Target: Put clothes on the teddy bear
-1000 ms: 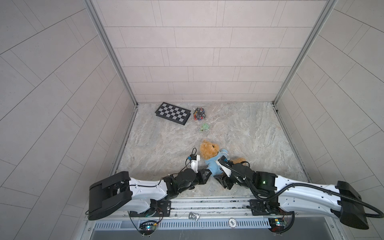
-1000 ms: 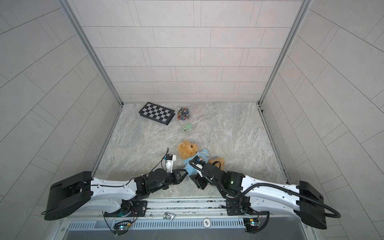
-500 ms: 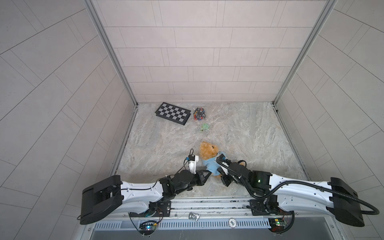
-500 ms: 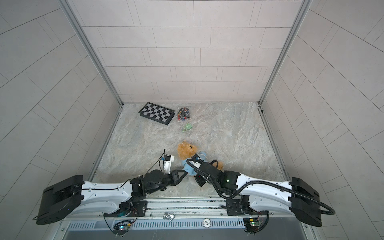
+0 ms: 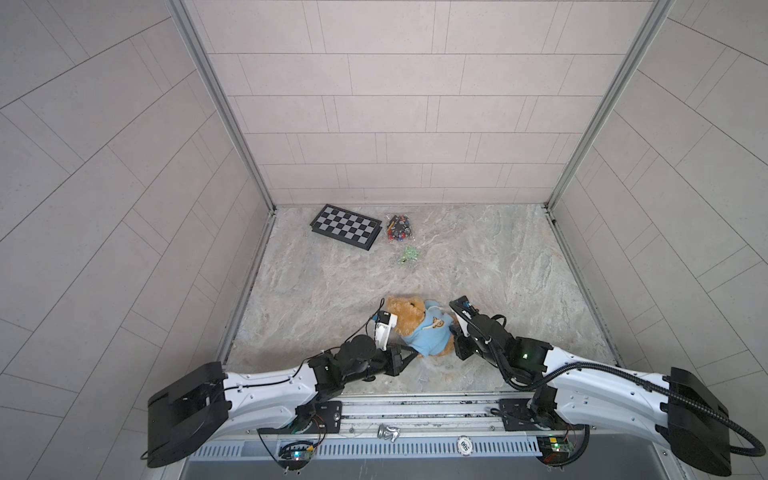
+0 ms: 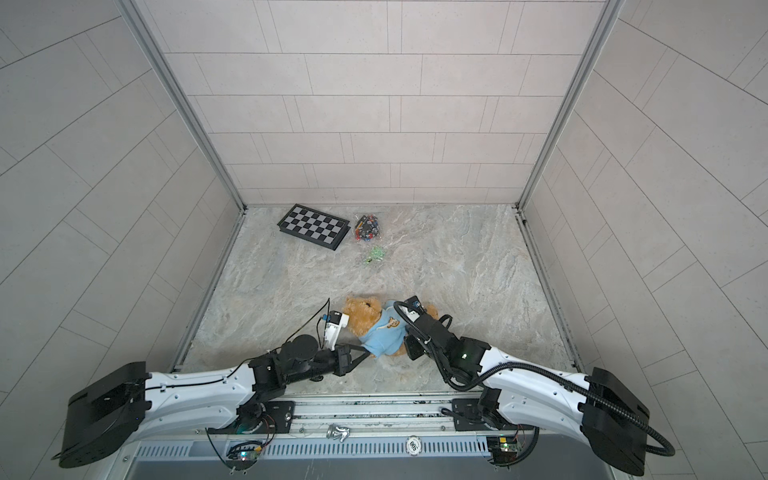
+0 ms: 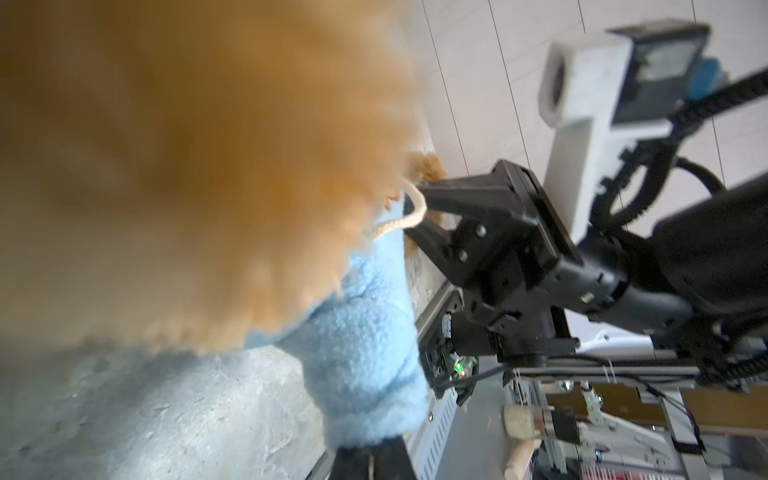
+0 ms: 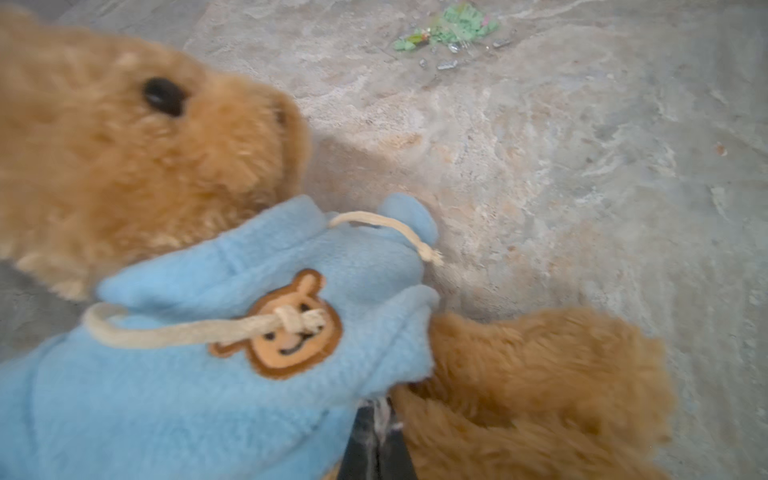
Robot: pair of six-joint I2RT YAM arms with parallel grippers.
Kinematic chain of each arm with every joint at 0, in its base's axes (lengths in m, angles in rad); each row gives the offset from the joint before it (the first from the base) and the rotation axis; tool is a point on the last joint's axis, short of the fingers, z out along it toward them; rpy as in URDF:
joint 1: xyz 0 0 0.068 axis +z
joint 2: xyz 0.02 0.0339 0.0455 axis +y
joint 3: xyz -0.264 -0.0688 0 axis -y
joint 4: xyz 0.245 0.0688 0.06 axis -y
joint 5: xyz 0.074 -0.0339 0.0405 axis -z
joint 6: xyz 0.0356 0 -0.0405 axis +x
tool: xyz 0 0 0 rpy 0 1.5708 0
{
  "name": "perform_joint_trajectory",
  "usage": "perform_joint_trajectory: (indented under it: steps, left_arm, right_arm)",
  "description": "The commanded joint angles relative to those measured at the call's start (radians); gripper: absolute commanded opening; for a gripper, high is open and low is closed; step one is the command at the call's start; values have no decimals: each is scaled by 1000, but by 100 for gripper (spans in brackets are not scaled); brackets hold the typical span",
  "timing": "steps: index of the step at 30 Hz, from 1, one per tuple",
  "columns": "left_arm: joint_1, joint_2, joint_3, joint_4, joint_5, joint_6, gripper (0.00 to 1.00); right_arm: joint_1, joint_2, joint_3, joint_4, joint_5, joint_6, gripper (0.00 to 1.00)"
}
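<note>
Right wrist view is showing the teddy bear [image 8: 124,145] lying on its back at the near middle of the table [image 5: 498,257], wearing a light blue hoodie [image 8: 166,395]. The right gripper [image 8: 376,419] is pinching the hoodie's edge beside the bear's leg. The left gripper [image 7: 370,455] is clamping its other edge.

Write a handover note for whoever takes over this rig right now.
Grippers: the left gripper is shut on the hoodie at its sleeve end; the right gripper is shut on its lower hem, beside the bear's leg.
Things: the teddy bear lies near the front edge of the table, between both arms.
Done: hoodie over head and torso; one arm through its sleeve.
Left: other arm hidden, check it; probably tug the hem down; let go.
</note>
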Motion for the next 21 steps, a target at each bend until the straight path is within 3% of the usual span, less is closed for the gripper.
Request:
perform_joint_trajectory:
  steps: [1,3,6,9,14,21]
  left_arm:
    - [6,-53,-2,-100,81,74,0]
    - [9,-77,13,-148,78,96,0]
    - [9,-111,54,-251,56,164,0]
    - [9,-136,80,-341,21,228,0]
    - [9,-128,82,-373,-32,237,0]
    - [9,-163,76,-382,-88,246,0]
  right_arm:
    - [-11,-33,2,-46,-30,0,0]
    - [2,-83,-9,21,-112,-59,1]
    - [26,-160,-24,112,-227,-135,27]
    - [31,-161,45,71,-291,-203,43]
    - [34,53,204,51,-420,-302,50]
    - [41,296,304,17,-458,-375,50]
